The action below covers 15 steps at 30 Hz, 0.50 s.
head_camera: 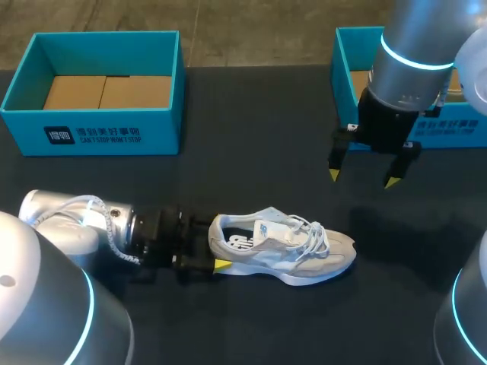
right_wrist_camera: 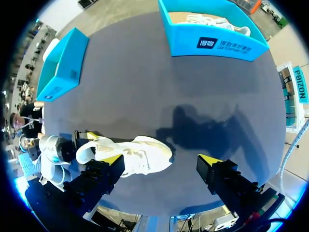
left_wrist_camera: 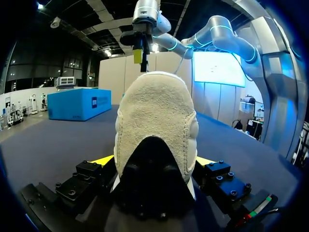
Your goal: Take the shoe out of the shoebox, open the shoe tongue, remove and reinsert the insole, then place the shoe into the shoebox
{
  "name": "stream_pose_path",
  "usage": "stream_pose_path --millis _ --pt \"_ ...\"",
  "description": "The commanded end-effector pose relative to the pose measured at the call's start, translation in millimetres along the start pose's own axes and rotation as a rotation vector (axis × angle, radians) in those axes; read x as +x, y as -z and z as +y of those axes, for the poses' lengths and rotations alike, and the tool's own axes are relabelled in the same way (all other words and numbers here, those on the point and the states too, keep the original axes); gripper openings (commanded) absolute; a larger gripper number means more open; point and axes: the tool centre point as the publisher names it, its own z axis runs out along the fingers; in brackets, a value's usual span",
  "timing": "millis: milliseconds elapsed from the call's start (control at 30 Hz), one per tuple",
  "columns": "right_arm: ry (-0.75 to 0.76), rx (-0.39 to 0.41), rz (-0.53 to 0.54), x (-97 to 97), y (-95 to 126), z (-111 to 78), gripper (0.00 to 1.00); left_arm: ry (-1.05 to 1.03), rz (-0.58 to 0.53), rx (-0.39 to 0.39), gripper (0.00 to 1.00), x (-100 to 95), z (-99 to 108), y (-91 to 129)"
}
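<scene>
Steadying the shoe (head_camera: 285, 247) by its heel, the left gripper (head_camera: 211, 245) clamps it from both sides, sole down on the table (head_camera: 251, 152). The right gripper (head_camera: 364, 179) hangs well above and beyond the shoe's toe end, fingers apart. It should come down over the tongue (head_camera: 278, 226), pinch only that, and lift gently.

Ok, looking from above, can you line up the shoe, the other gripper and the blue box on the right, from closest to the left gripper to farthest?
1. The shoe: its heel sits squeezed between the fingers of the left gripper.
2. The right gripper: open, beyond the shoe's toe, toward the far right.
3. The blue box: at the table's far right corner, behind the right gripper.
</scene>
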Motion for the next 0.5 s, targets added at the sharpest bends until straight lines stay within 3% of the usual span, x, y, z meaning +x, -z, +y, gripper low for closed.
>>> stream_pose_path --millis 33,433,467,500 --pt "0.001 -0.001 0.004 -1.1 -1.4 -0.4 1.0 0.005 0.0 -0.007 1.0 -0.6 2.2 -9.3" --pt "0.001 -0.001 0.004 -1.1 -1.4 -0.4 1.0 0.002 0.006 -0.012 1.0 0.6 2.0 -16.1" --pt "0.001 -0.001 0.004 -1.1 -1.4 -0.4 1.0 0.002 0.007 -0.012 0.97 0.7 2.0 -16.2" --pt "0.001 -0.001 0.004 -1.1 -1.4 -0.4 1.0 0.002 0.008 -0.012 0.62 0.8 2.1 -16.3"
